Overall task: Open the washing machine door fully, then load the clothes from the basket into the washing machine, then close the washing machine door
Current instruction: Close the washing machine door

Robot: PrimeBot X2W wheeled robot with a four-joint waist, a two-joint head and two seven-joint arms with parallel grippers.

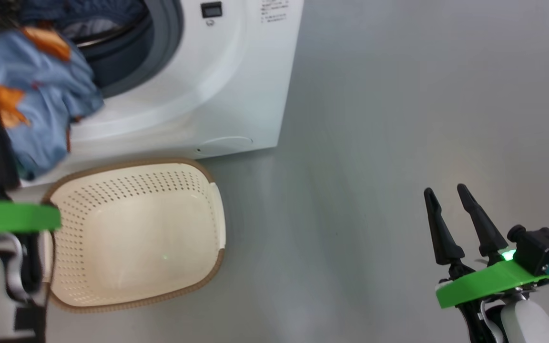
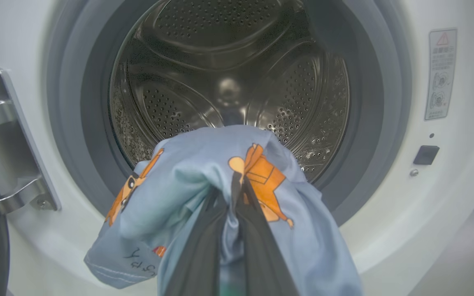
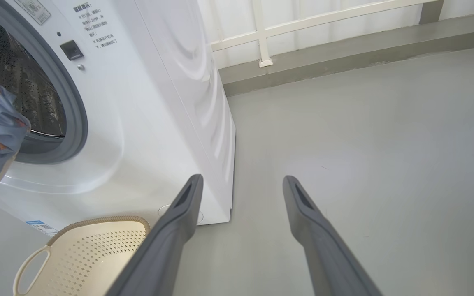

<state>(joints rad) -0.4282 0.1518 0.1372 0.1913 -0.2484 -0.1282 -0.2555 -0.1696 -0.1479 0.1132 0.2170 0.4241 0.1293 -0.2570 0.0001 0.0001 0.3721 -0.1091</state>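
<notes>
The white washing machine (image 1: 236, 85) is standing on a grey floor (image 1: 398, 119), its round opening uncovered so that the steel drum (image 2: 228, 82) and the grey rubber gasket (image 2: 368, 123) are showing. A metal hinge bracket (image 2: 10, 135) is sitting on the machine's front, left of the opening in the left wrist view. The cream basket (image 1: 112, 190) is lying on the floor just in front of the machine, its bare smooth bottom showing.

The light blue clothes (image 2: 204, 172), printed with orange figures, are hanging bunched in front of the lower part of the opening, above the basket and not yet inside the drum. The left gripper (image 2: 239, 185) is clenching them, its two dark fingers pinched together on a fold of the fabric. The right gripper (image 1: 445, 189) is hovering over bare floor well to the right of the machine and basket, its fingers spread wide apart and grasping nothing.
</notes>
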